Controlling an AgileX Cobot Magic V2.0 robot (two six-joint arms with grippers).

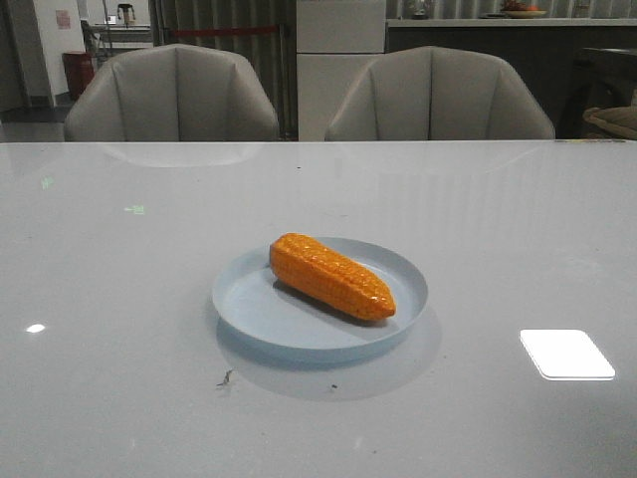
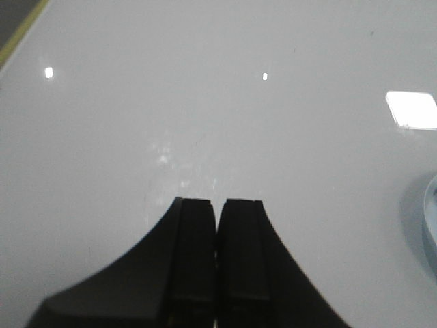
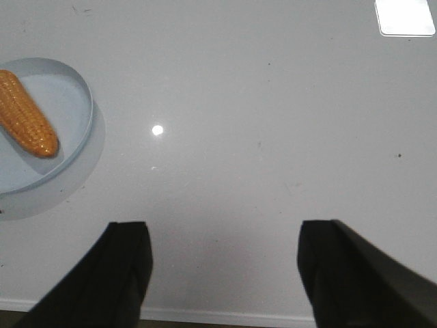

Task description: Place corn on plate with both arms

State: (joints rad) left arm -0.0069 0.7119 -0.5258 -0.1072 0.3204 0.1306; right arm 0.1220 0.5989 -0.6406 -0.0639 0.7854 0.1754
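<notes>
Your left gripper (image 2: pixel 217 212) has its black fingers (image 2: pixel 194 253) pressed together with nothing between them, poised over bare tabletop. Your right gripper (image 3: pixel 222 263) has its fingers (image 3: pixel 123 273) spread wide apart, also holding nothing. Both sit well away from the plate (image 1: pixel 249 309); only a thin sliver of its rim shows at the edge of the left wrist view, though the right wrist view shows much of it, with the corn.

The corn (image 1: pixel 331 277) lies across the plate, inside the rim, its tapered end pointing toward the nearer right side of the plate. Judged from that, the placing looks done; what is left for you appears to be no more than keeping both arms clear.

The plate rests on a glossy grey-white table (image 1: pixel 119 378) that mirrors ceiling lights. Beyond the plate, behind the table's far edge, stand two grey upholstered chairs (image 1: pixel 174 95), with a dim room behind them.
</notes>
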